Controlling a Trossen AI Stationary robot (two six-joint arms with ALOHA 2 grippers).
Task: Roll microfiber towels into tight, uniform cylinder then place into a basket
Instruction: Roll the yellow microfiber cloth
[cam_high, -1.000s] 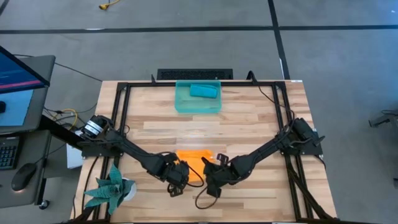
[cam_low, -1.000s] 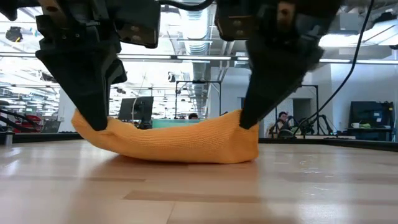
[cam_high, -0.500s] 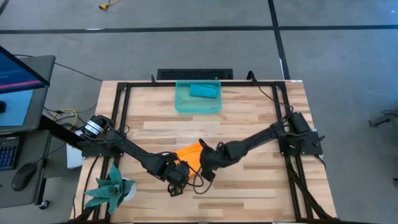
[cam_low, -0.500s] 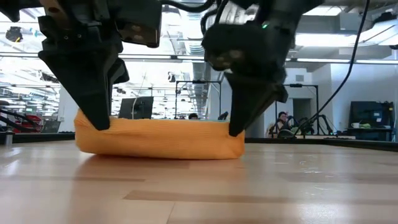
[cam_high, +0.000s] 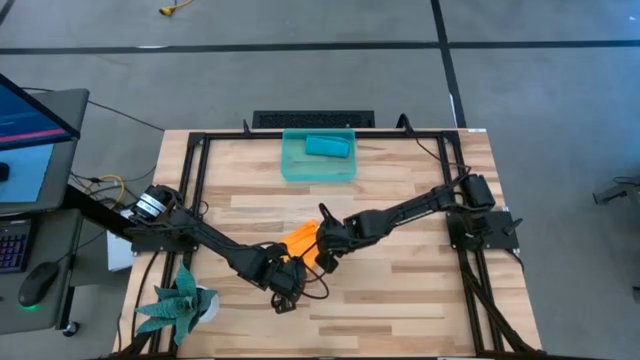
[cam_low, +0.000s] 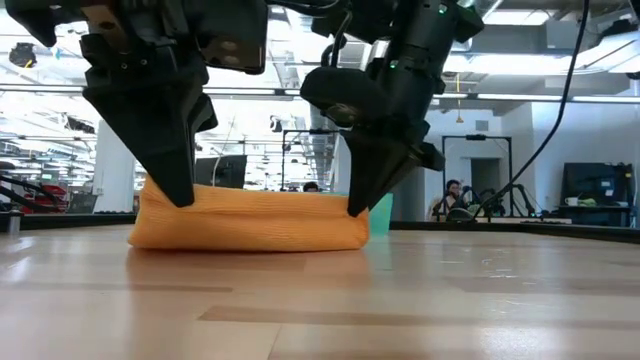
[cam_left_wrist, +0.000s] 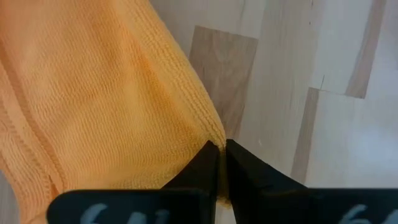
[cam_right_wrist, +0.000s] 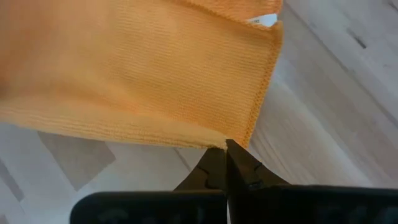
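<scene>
The orange towel (cam_high: 303, 243) lies folded in a thick band on the wooden table, between my two grippers; it also shows in the low view (cam_low: 250, 220). My left gripper (cam_high: 287, 272) is shut on its near end (cam_low: 183, 198). My right gripper (cam_high: 322, 254) is shut on its far end (cam_low: 356, 208). The teal-blue towel (cam_high: 327, 147) lies rolled up inside the translucent teal-green basket (cam_high: 292, 166) at the table's far middle. My left gripper pinches the orange towel's hemmed edge (cam_left_wrist: 208, 132) between its two fingertips, from above, pointing down. The towel's underside rests on the table. My right gripper pinches the orange towel's corner (cam_right_wrist: 235, 135), where a folded edge meets a stitched edge, between its two fingertips. The fingers come slanting down from above (cam_low: 372, 180). That end rests on the table, and the band between the grippers is slack.
A green spiky plant (cam_high: 180, 300) stands at the table's near left corner. A black metal frame (cam_high: 200, 190) runs around the tabletop. Bare wood lies between the towel and the basket. A monitor and a desk stand left of the table.
My right gripper has gone toward the table's far edge and left, carrying its end of the orange towel. The towel has turned about my left gripper, which has stayed put. The band sagged between the grippers before and now lies flat and shorter on the table.
</scene>
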